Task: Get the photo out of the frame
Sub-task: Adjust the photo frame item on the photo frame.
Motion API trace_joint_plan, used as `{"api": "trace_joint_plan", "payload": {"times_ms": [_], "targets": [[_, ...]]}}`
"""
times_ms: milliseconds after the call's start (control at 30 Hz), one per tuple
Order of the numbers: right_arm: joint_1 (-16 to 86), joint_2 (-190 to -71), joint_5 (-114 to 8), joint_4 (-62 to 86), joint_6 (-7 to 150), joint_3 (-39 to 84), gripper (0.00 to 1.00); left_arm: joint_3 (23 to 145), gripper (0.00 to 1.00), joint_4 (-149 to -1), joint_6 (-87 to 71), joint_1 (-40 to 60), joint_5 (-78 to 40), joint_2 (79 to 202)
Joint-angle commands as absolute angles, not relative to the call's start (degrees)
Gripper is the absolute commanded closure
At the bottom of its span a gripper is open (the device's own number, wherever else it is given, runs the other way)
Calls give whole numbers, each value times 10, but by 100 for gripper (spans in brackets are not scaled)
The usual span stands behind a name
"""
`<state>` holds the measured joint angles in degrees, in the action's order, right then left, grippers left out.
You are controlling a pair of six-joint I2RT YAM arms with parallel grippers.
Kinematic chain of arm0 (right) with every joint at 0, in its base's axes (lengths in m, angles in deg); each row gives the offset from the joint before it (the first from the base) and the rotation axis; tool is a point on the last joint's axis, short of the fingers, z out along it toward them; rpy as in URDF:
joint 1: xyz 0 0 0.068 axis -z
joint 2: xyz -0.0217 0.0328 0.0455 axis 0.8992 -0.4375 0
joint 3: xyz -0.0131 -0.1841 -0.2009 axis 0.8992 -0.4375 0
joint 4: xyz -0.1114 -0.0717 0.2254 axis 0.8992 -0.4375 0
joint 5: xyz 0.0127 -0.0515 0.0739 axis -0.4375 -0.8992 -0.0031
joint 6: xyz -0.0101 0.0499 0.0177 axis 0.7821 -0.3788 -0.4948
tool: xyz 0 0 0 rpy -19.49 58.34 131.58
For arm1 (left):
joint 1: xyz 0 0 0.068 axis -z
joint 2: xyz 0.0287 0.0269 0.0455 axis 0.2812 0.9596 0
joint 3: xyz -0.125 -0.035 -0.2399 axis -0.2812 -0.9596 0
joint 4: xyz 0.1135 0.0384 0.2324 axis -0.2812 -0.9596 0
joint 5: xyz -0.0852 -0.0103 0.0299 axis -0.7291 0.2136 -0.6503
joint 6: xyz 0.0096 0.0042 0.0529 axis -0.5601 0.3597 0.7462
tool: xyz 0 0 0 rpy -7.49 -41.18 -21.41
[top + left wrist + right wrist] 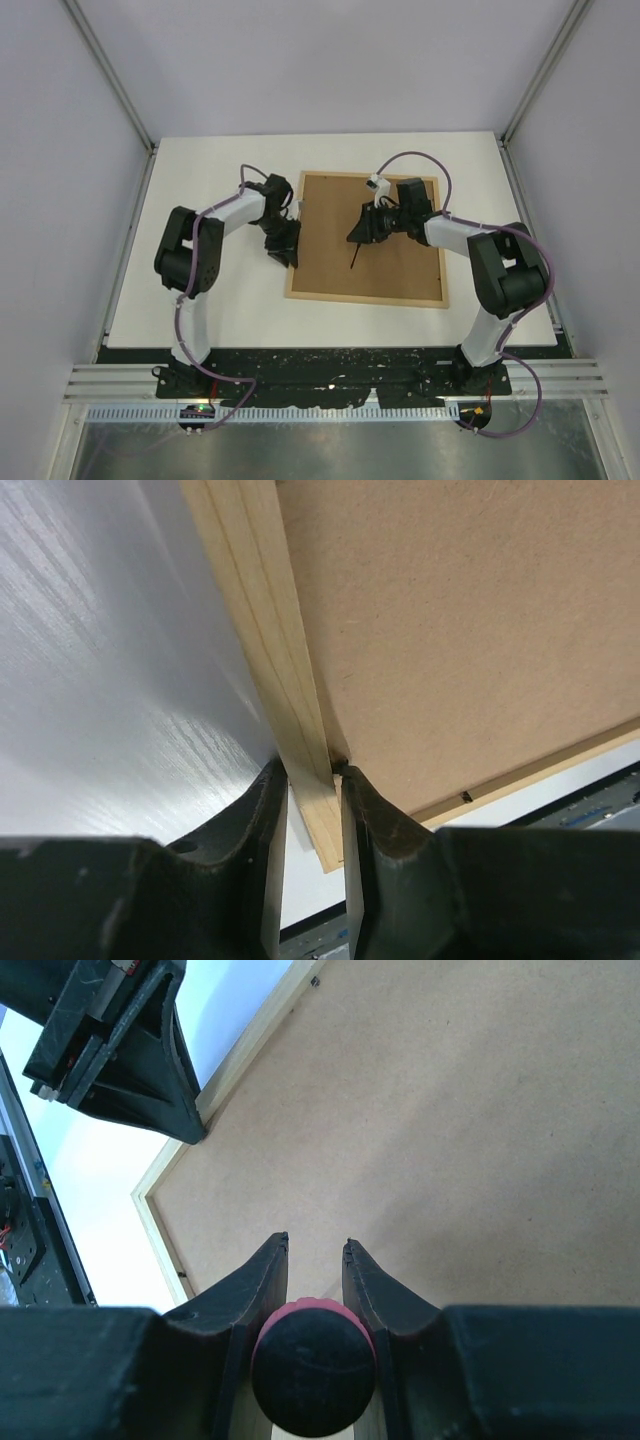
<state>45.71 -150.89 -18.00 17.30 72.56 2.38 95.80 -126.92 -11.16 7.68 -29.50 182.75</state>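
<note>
Left fingers (262, 815) pinched on frame (268, 630) left rail, frame face-down on counter (200, 160); shallow grip may slip if lifted; right fingers (262, 1270) closed on black rod (312, 1365) above backing board (450, 1110); hard prod could gouge; photo unseen, likely beneath.

The top camera looks steeply down over the whole table (200, 200); both wrist cameras face downward, very near the frame (325, 250), which all three views share
</note>
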Motion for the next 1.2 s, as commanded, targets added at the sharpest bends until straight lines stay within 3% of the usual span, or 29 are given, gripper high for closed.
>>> {"api": "trace_joint_plan", "payload": {"times_ms": [0,333,367,533,667,900,1167], "targets": [[447,-1533,-206,149,751,21,92,915,100,-1195,-111,47,-337,1792],[444,-1542,-196,152,740,24,92,870,100,-1125,-134,5,-413,1775],[445,-1542,-196,152,740,24,92,877,98,-1132,-134,6,-409,1778],[444,-1540,-204,148,740,25,92,930,68,-1181,-131,12,-376,1786],[442,-1541,-211,142,744,28,92,964,56,-1212,-122,29,-342,1787],[442,-1540,-212,141,745,29,92,1006,49,-1278,-95,71,-245,1811],[440,-1539,-213,140,750,28,92,997,48,-1320,-61,106,-190,1835]]}}
